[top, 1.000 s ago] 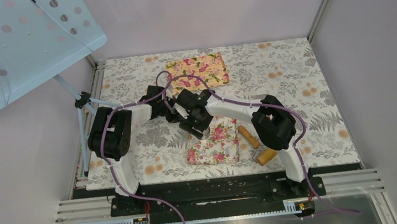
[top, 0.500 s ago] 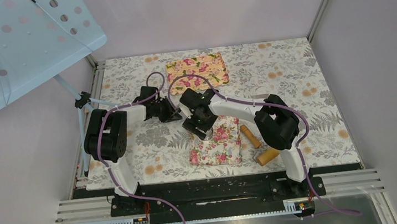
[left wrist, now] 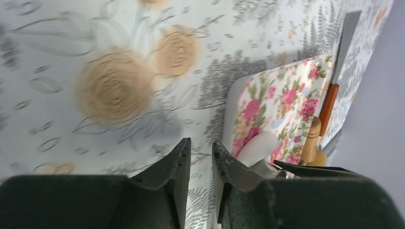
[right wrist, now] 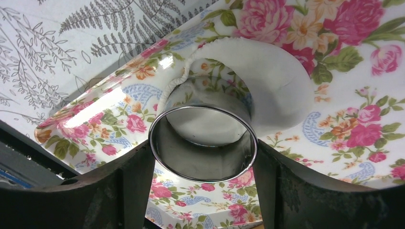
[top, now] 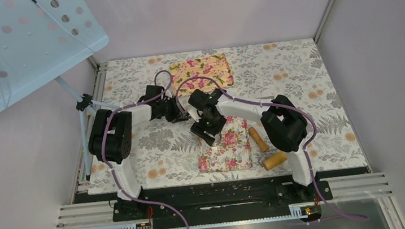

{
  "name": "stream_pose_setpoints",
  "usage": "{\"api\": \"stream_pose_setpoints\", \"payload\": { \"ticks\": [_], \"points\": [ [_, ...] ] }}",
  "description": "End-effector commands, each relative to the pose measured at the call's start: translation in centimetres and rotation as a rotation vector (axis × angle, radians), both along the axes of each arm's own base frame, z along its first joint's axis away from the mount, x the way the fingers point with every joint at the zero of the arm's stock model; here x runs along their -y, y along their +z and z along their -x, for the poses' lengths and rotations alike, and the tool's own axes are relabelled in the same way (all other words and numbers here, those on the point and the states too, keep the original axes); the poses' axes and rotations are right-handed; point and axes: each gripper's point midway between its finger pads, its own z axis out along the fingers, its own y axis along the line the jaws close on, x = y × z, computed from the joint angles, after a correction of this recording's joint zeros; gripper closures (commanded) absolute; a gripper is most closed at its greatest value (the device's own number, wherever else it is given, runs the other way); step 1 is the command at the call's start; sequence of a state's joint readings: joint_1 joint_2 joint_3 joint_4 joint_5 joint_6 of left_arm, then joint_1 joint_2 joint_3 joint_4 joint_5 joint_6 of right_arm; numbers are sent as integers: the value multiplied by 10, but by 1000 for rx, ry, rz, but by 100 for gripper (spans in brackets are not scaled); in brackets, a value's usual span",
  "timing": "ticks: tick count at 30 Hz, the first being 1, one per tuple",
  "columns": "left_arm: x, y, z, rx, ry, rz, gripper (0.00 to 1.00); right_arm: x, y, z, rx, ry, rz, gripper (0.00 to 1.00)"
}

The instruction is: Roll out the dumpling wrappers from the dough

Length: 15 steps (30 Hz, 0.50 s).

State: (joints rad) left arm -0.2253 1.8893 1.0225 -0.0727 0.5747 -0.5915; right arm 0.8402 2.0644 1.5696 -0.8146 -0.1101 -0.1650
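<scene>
1. Right gripper: clamped across the metal ring, one finger on each side of the rim. Ring held with its opening facing down at the board.
2. Left gripper: jaws a narrow slit apart, nothing between them. Hanging over the patterned tablecloth, just left of the floral board.
3. Dough: rolled into a flat white sheet on the far-left part of the floral board, directly under and just beyond the ring. Wooden roller lying off the board's right edge, not held.
4. Step in hand, as judged: cutting a wrapper out of the sheet with the ring.
5. For a clean cut:
   - Keep the ring level so the whole rim lands at once.
   - Set it on uncut dough, clear of the existing bite.
   - Press straight down, give a slight twist, then lift straight up.
   - Brace the board with the left gripper if it slides.
6. Orientation: crescent shape, with a round bite out of the side facing the ring and both horns pointing toward it. Long axis across the right wrist view, from finger to finger. Direction on the table not readable, since the gripper covers the sheet from above.
7. White patch visible through the ring: freed disc or uncut sheet, cannot tell.
</scene>
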Motion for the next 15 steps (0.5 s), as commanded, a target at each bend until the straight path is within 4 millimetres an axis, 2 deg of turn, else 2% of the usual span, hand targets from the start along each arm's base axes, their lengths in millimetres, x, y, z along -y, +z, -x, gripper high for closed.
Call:
{"api": "stream_pose_setpoints", "payload": {
  "ticks": [1,7,12,15],
  "points": [
    [29,25,-15,91,-115,70,76,45,-35,55,-250,31,150,86],
    [49,16,-27,56,-150,71,72,38,-33,51,-245,35,122,86],
    [61,2,-22,30,-199,22,72,37,-32,50,-239,40,116,86],
    [60,-8,-17,6,-210,-18,73,36,-29,48,-230,43,110,86]
  ]
}}
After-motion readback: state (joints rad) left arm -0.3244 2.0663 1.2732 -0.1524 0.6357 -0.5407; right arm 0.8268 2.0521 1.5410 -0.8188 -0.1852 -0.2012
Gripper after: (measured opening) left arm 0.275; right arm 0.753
